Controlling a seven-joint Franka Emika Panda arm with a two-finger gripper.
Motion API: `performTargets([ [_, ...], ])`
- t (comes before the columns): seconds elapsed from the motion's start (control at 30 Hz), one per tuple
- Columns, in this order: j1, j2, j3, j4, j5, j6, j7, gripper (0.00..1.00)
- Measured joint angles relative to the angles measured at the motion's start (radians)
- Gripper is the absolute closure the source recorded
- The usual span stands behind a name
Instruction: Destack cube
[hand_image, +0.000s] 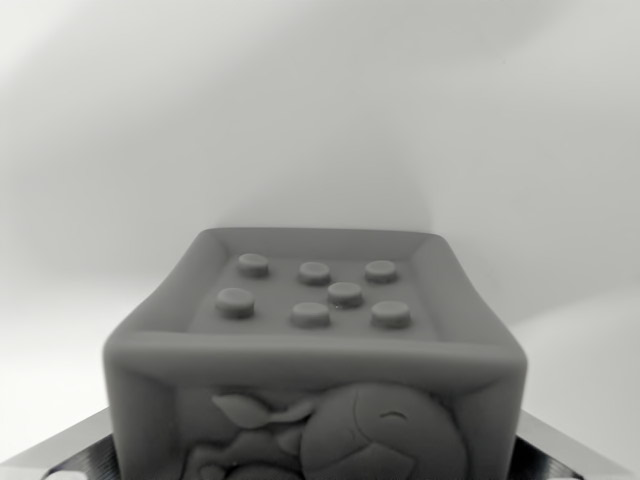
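A grey, soft-looking cube with a raised rim (315, 360) is seen between the two dark ridged fingertips (85, 455) of the hand (315, 465), shown at the lower corners. Seven round studs (313, 293) are carried on its top face, and a relief figure is moulded on its front. The cube is grasped by the hand. A plain pale surface lies behind.

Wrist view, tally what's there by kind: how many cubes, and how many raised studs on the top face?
Cube: 1
Raised studs on its top face: 7
Total: 8
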Motion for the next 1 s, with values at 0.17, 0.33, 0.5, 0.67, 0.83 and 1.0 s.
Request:
performTargets([
  [0.17,0.000,0.004,0.000,0.003,0.000,0.003,0.000,1.00],
  [0.33,0.000,0.005,0.000,0.004,0.000,0.003,0.000,0.00],
  [0.5,0.000,0.005,0.000,0.004,0.000,0.003,0.000,0.00],
  [0.67,0.000,0.007,0.000,0.004,0.000,0.004,0.000,0.00],
  [0.83,0.000,0.009,0.000,0.004,0.000,0.005,0.000,0.00],
  [1.0,0.000,0.009,0.000,0.005,0.000,0.005,0.000,0.00],
])
